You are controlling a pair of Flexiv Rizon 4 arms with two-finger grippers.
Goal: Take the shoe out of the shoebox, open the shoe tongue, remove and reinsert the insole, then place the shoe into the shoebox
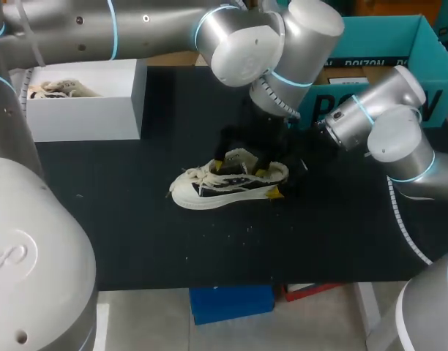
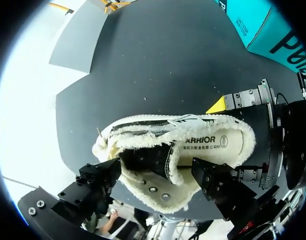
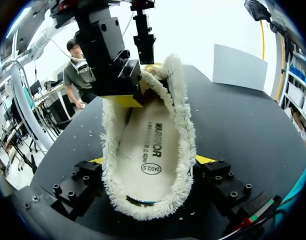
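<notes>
**A:** While both arms crowd the middle, where is the shoe, and how much room is round it?

**B:** The shoe (image 1: 228, 186) stands on its sole near the centre of the black desk (image 1: 136, 234), toe toward my left. Bare mat lies on every side, wider to the left and right than toward the near edge. A white box (image 1: 85, 110) holding a second shoe (image 1: 59, 89) sits at the far left. The teal shoebox (image 1: 378, 51) is at the far right, well apart from the shoe.

**A:** And the pincers?

**B:** The right pincer (image 3: 152, 160) is clenched on the heel, a yellow tip against each side. The left pincer (image 1: 240, 168) comes down over the shoe's mouth. It is open, not clamped.

**A:** What do the wrist views add?

**B:** The head view hides the shoe's inside. The right wrist view shows the pale insole (image 3: 148, 150) lying flat within the fleecy collar.
</notes>
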